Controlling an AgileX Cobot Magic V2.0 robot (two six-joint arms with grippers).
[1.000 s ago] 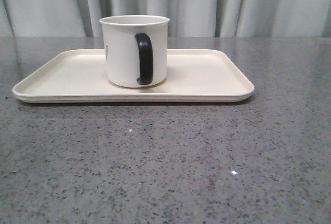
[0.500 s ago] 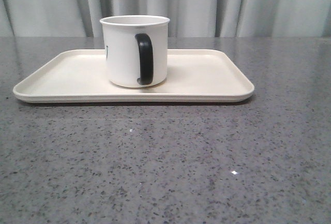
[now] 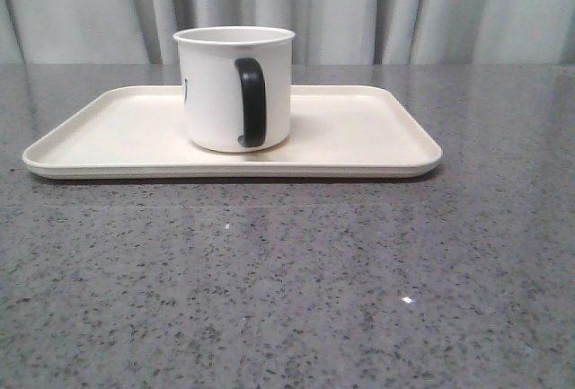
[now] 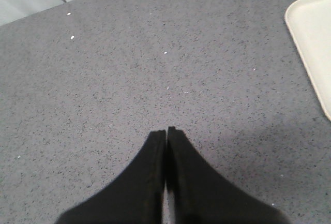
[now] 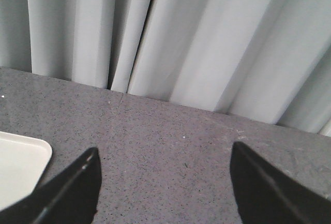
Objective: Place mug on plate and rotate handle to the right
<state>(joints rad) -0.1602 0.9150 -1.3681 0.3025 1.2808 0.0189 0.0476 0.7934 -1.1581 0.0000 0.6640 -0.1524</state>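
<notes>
In the front view the mug [image 3: 234, 89] stood upright on the plate [image 3: 377, 142], at about the plate's middle and well inside the low rim, so the placing half of the task looked done. Its handle [image 3: 251, 102] faced the camera, set just right of the mug's centre line rather than out to the side — by my reading the turn to the right was unfinished or not begun. A sliver of black print showed at the mug's left edge, too little to make out. Neither arm appeared in this view, and nothing touched the mug. In the left wrist view the left gripper [image 4: 166, 133] hung over bare grey table [image 4: 129, 79], its jaws pressed together with nothing between them; only a corner of the plate [image 4: 315, 38] showed at the edge, well apart from the fingertips, which suggested this arm was parked out of the way. In the right wrist view the right gripper [image 5: 164, 169] had its jaws spread wide and held nothing, with the curtain [image 5: 207, 38] beyond the table's far edge and a plate corner [image 5: 20, 162] just beside one finger [image 5: 77, 182] — an open stance that could suit an approach, though the mug itself was not in sight there.
</notes>
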